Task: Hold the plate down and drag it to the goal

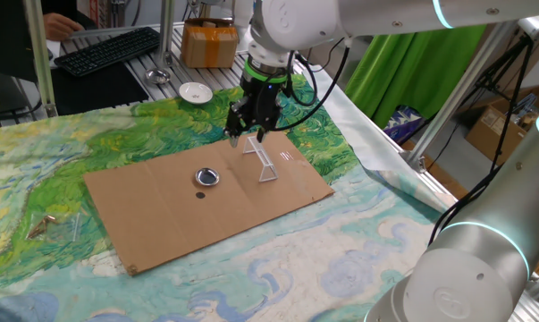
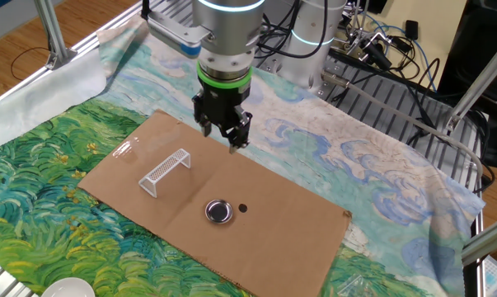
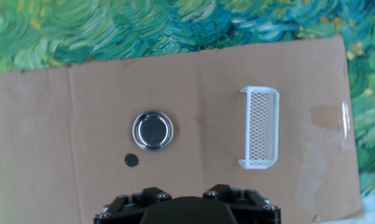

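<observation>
A: Hand view shows the plate (image 3: 153,130), a small round shiny metal dish with a dark centre, lying flat on the cardboard sheet (image 3: 63,112), well left of the goal (image 3: 260,129), a whitish mesh frame.

B: And the gripper (image 2: 223,132)?

A: High over the far edge, touching nothing; fingers are spread well apart.

B: So probably the approach step.

A: Yes. Next: descend onto the dish, press, slide it right.
</observation>
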Controlling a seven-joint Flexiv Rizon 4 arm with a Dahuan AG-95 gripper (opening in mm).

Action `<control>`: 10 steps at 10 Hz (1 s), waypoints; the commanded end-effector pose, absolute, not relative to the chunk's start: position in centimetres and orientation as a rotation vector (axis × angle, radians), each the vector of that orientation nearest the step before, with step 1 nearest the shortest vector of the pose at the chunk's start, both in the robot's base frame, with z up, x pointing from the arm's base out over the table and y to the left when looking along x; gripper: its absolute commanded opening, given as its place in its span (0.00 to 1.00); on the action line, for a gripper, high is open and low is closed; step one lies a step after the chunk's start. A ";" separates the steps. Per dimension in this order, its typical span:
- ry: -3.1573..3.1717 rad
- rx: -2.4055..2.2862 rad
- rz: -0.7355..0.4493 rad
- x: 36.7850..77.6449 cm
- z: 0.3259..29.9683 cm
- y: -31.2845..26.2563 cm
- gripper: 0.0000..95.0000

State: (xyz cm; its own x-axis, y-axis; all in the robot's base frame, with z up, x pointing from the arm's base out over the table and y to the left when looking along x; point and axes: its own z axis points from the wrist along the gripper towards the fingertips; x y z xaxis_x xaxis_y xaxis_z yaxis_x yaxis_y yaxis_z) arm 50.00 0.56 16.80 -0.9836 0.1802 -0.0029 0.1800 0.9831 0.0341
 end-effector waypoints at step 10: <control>3.113 0.427 0.073 50.5 15.2 2.6 0.00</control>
State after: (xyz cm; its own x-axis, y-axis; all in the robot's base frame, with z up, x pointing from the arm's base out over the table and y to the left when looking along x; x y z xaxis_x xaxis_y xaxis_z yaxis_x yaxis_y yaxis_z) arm 50.44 2.62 15.18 -0.9632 0.2688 0.0070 0.2688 0.9621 0.0469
